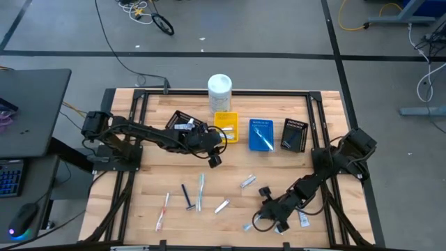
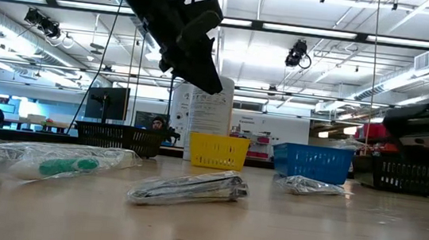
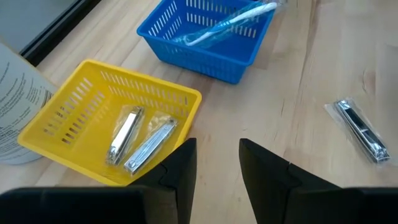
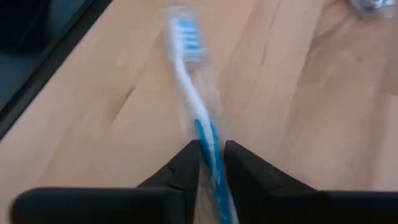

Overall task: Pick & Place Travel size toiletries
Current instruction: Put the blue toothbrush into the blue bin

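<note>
Right wrist view: the right gripper (image 4: 212,155) has its two fingers closed narrowly on the handle of a blue-and-white toothbrush (image 4: 186,74) in a clear wrapper, whose bristle head points away over the bare wooden table (image 4: 112,112). The high view places this gripper (image 1: 268,217) near the table's front edge, right of centre, with a small packet (image 1: 304,219) just beside it.

The left wrist view shows the left gripper (image 3: 217,168) with its fingers apart and nothing between them, hanging near the yellow tray (image 3: 50,124). That tray holds two silvery wrapped items (image 3: 140,140) lying side by side. Beyond it, the blue tray (image 3: 186,46) holds a light-blue toothbrush (image 3: 230,22). One silvery item (image 3: 360,130) lies loose on the table nearby.

In the high view, the black tray (image 1: 294,134) at the right and a second black tray (image 1: 182,123) at the left flank the coloured ones; the latter appears to hold something pale. A tall white container (image 1: 219,92) stands behind the yellow tray.

Progress, as a judgement: sorting is under way but far from complete. Several loose toiletries (image 1: 191,195) lie scattered across the front of the table, among them toothbrushes, a dark razor and sachets. The toothbrush in the right gripper probably belongs in the blue tray.
</note>
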Tool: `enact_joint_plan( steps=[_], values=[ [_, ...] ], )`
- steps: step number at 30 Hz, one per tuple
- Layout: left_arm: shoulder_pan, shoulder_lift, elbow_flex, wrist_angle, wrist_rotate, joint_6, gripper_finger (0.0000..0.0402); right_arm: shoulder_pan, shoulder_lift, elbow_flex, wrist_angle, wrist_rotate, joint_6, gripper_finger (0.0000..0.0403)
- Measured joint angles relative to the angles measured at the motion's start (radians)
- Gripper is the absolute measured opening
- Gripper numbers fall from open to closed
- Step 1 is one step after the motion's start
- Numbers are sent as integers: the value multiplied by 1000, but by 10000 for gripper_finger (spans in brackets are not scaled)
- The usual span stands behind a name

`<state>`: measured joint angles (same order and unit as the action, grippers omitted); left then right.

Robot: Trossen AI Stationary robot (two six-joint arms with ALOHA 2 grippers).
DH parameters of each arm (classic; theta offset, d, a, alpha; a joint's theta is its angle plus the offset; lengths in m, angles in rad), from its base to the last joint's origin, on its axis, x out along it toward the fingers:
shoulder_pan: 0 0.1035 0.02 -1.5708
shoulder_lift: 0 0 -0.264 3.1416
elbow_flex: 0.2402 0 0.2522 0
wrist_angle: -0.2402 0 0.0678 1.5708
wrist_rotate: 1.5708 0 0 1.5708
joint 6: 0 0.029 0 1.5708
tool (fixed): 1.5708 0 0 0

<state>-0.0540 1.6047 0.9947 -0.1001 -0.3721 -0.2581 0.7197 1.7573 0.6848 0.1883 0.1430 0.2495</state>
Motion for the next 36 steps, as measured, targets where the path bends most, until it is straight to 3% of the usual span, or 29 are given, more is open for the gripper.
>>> enact_joint_plan(
  steps=[5, 11, 17, 21, 24, 26, 31, 33, 36],
  values=[
    [0, 0, 0, 1, 0, 11, 128, -1, -8, -2, 4, 14, 7, 34],
    [1, 0, 0, 5, 0, 35, 128, -49, -148, -4, -64, 44, 8, 29],
    [1, 0, 0, 25, -3, 36, 128, -158, -390, -3, -328, 283, 60, 27],
    [1, 0, 0, 59, -4, 38, 128, -299, -517, -4, -603, 320, 293, 27],
    [1, 0, 0, 82, -4, 86, 128, -410, -563, 10, -741, 329, 357, 27],
    [1, 0, 0, 103, -4, 131, 128, -490, -570, 57, -815, 314, 361, 26],
    [5, 0, 0, 142, -4, 192, 128, -732, -536, 201, -1065, 117, 452, 26],
    [11, 0, 0, 159, 0, 202, 128, -817, -513, 222, -1111, 23, 457, 26],
    [22, 0, 0, 171, 3, 204, 128, -903, -469, 223, -1110, -32, 404, 26]
  ],
)
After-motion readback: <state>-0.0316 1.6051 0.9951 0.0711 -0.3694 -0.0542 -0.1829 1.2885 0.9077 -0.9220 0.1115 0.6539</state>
